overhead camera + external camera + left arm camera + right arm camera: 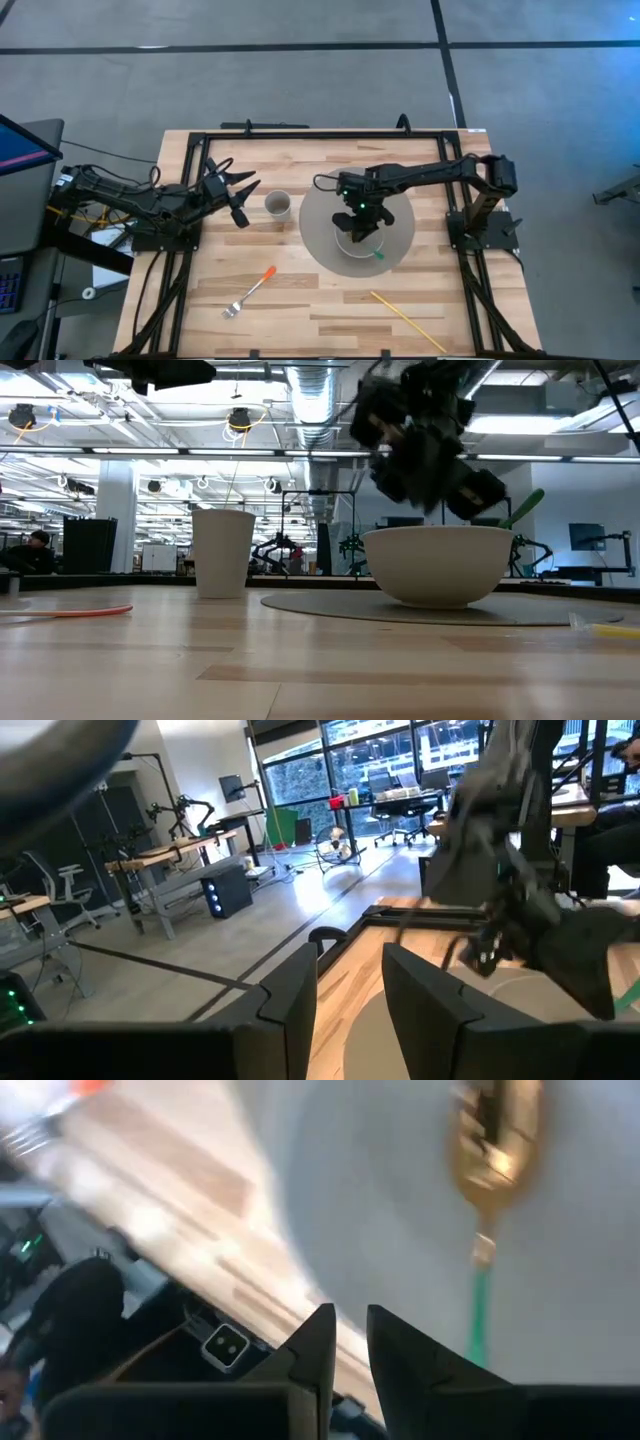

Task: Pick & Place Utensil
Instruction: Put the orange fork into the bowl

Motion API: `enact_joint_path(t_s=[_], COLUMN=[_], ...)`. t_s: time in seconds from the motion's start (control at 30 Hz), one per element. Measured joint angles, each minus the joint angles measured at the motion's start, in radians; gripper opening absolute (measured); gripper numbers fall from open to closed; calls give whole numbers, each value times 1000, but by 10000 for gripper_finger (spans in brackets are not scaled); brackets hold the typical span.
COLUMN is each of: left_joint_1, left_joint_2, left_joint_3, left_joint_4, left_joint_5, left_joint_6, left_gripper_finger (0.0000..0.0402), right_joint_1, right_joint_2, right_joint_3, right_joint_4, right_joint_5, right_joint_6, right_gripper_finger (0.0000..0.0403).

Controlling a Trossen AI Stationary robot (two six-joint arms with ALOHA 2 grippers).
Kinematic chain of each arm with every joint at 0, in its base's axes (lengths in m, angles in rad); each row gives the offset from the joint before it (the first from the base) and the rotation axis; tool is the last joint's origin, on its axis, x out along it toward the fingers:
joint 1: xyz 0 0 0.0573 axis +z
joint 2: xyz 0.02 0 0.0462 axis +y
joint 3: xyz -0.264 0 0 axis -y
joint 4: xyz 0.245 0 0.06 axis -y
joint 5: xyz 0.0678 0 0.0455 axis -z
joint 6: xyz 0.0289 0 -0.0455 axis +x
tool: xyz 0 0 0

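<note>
A white bowl [357, 238] stands on a round grey mat [322, 235]. A gold spoon [495, 1140] with a green handle [478, 1315] lies in the bowl, and its handle leans out over the rim [378, 255] [525, 508]. My right gripper [360, 218] [430, 455] hovers just above the bowl, empty, its fingers [318, 1342] a narrow gap apart. My left gripper [238, 195] [350, 990] is open and empty above the table's left part, beside a white cup [278, 205].
A fork with an orange handle [252, 292] [70, 612] lies near the front left. A yellow chopstick [408, 322] lies near the front right. The white cup [222, 552] stands left of the mat. A black frame [320, 133] runs along the table's edges.
</note>
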Motion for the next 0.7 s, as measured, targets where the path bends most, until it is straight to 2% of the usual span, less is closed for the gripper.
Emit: enact_joint_path(t_s=[0.13,0.23,0.43,0.53,0.7], left_joint_1=[-10,-46,-167,-228,-276], left_joint_2=[1,2,13,60,213], left_joint_3=[0,0,3,16,107], left_joint_4=[-4,-6,-3,-9,-30], left_joint_5=[2,19,162,126,63], left_joint_6=[-8,-24,-90,-99,-114], left_gripper_finger=[118,118,118,115,97], right_joint_1=[19,48,131,187,278], right_joint_2=[-21,-60,-219,-317,-450], right_joint_3=[110,192,239,239,207], right_joint_4=[-25,-84,-120,-160,-198], right_joint_5=[101,227,458,617,889], right_joint_6=[-113,-207,-329,-372,-439], right_gripper_finger=[55,55,55,55,55])
